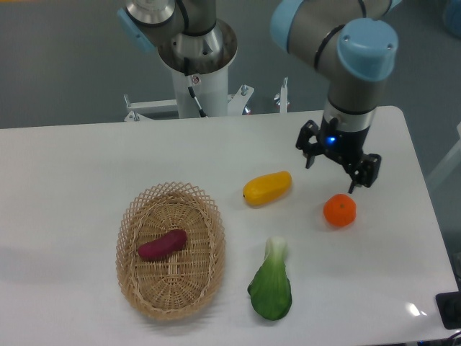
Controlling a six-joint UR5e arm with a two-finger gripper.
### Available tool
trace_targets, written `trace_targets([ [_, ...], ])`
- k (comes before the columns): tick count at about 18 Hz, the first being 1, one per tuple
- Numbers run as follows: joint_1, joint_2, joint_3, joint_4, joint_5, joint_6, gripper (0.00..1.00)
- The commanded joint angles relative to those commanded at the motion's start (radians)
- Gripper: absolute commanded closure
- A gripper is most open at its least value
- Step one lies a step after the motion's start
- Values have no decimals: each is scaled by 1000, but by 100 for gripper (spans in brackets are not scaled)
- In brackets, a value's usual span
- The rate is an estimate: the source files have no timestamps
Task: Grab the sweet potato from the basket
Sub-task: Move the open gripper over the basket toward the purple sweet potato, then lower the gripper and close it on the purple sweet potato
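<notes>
**Sweet potato lying inside the basket**

The sweet potato [162, 244] is small and oblong, with dark purple-magenta skin that looks smooth and ends that become thin. It lies flat on the floor of the basket [130, 216], a little to the left of the basket's middle. It is placed diagonally: its right end points up toward the far side of the basket, its left end is lower and nearer to the left wall.

The basket is oval, shallow, made of light-tan wicker, with an open lattice rim. It stands upright, with its long axis running from far to near.
</notes>
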Motion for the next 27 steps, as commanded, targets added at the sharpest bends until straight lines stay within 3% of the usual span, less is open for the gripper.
trace_targets([
  [7,-161,-9,-66,116,3,-215,0],
  [10,-238,-21,-97,133,0,-302,0],
  [13,-305,-72,-103,190,3,-361,0],
  [16,-368,-126,-103,259,9,-362,0],
  [22,-408,-202,-114,267,11,-303,0],
  [27,-425,-216,-115,278,12,-273,0],
])
